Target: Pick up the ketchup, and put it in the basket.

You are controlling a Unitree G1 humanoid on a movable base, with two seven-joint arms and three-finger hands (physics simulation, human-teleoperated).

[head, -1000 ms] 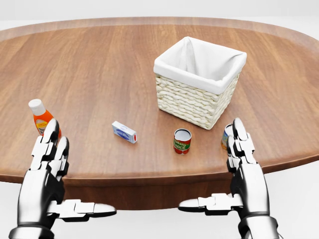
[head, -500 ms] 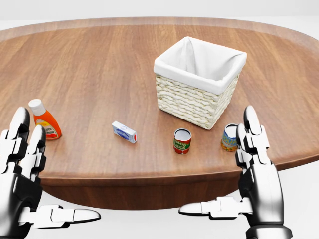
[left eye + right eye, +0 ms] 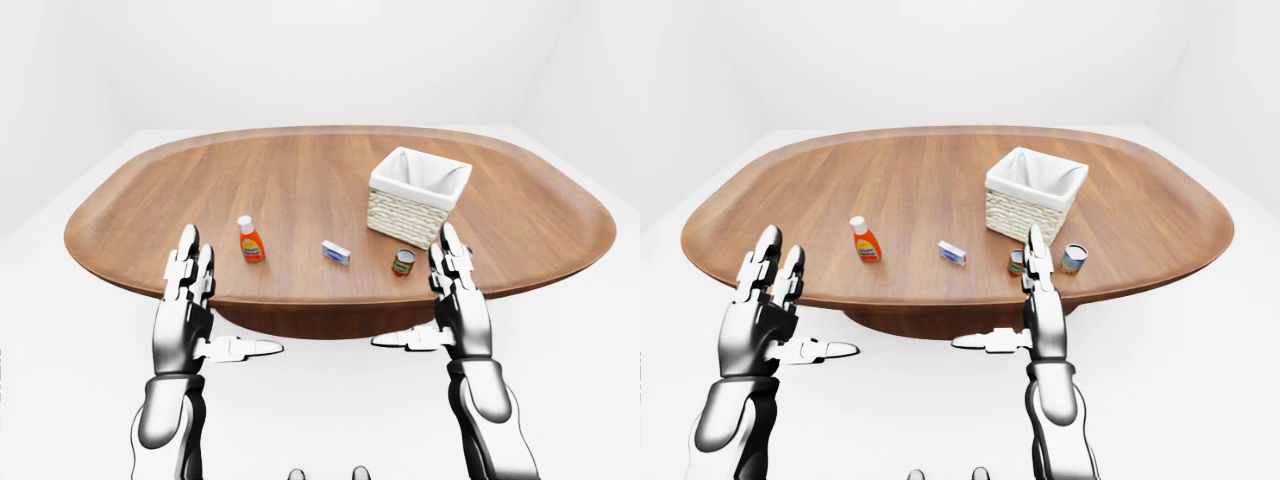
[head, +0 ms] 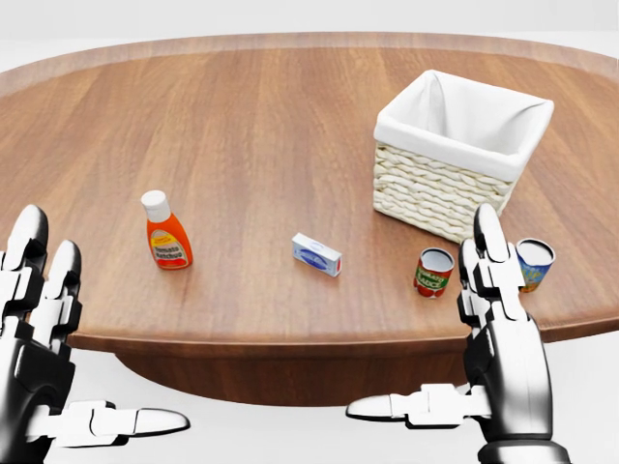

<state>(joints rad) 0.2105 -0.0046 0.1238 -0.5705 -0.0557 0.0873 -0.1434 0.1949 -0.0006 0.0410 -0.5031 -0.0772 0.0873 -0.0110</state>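
- Left hand (image 4: 44, 338): raised at the lower left of the head view, below the table's near edge; fingers upright and spread, thumb out sideways, holding nothing.
- Right hand (image 4: 493, 329): raised at the lower right of the head view, at the near edge; fingers straight up and open, thumb pointing left, holding nothing. Its fingertips overlap the near edge beside the two cans.
- Table (image 4: 242, 116): oval wooden top, bearing all the items.
- Ketchup (image 4: 166, 232): orange bottle with a white cap, upright, near the near edge toward the table's left part; well apart from the left hand, untouched.
- Small box (image 4: 317, 254): white and blue, lying flat, between the ketchup and the cans.
- Red-labelled can (image 4: 433, 272): upright, near the near edge, just below the basket in the head view.
- Blue-and-yellow can (image 4: 533, 264): upright, just right of the right hand's fingers.
- Basket (image 4: 440, 193): woven, with a white cloth liner, toward the table's right part, beyond the cans; nothing shows inside it.
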